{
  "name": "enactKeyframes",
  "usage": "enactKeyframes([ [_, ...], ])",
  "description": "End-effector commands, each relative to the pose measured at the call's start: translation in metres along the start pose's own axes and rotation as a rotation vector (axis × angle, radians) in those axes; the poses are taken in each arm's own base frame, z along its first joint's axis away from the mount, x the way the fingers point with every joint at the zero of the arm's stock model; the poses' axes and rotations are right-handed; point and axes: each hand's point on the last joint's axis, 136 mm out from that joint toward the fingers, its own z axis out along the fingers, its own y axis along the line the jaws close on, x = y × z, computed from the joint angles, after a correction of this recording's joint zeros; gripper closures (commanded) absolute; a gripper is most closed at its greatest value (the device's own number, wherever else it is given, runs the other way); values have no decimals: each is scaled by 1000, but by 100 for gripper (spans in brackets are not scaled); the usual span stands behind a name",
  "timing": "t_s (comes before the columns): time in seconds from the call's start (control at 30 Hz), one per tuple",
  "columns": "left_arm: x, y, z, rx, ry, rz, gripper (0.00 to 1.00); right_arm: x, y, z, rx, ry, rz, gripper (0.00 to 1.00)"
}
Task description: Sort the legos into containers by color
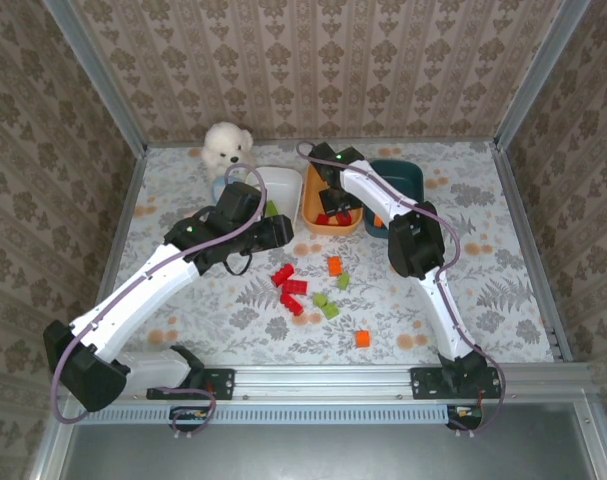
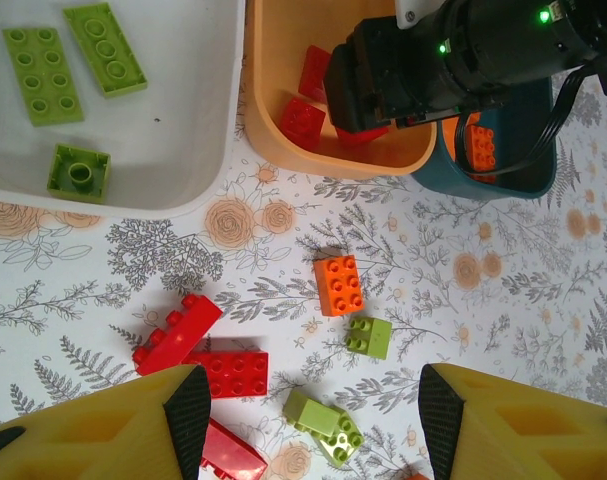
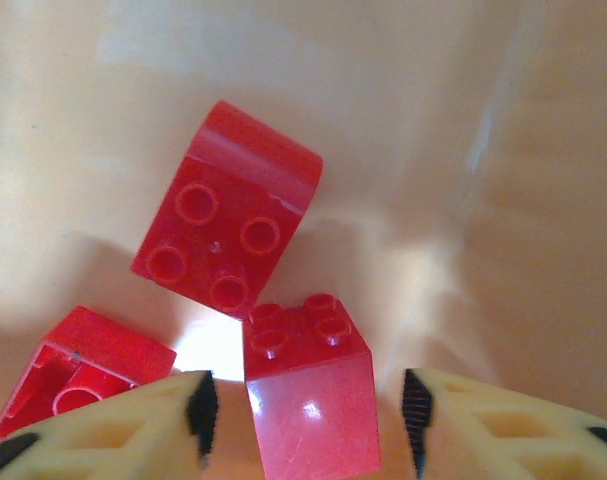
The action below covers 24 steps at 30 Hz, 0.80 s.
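The white dish [image 2: 183, 150] holds three green legos [image 2: 43, 75]. Over the orange dish [image 1: 308, 205] hangs my right gripper [image 1: 335, 207]. In the right wrist view it [image 3: 308, 410] is open, with a red brick [image 3: 308, 400] standing between its fingers and a gap on each side. Two more red bricks [image 3: 228, 215] lie beside it. The teal dish [image 2: 503, 170] contains an orange brick [image 2: 480, 147]. My left gripper [image 2: 313, 420] is open above the loose legos on the table: red ones [image 2: 178, 333], an orange one [image 2: 338, 285] and green ones [image 2: 325, 425].
A white plush toy [image 1: 228, 145] sits at the back left behind the white dish [image 1: 286, 183]. Another orange brick [image 1: 362, 338] lies alone near the front. Metal rails edge the floral table [image 1: 483, 270] on all sides.
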Motion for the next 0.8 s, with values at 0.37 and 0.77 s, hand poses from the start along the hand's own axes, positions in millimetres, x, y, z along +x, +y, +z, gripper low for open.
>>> enactKeyframes([
  [0.37,10,7,-1,-30,26,40,40,-44,-4,-147,-137,-317,41,39],
  [0.77,41,18,6,-46,158,177,40,64,-4,-310,-616,-674,51,39],
])
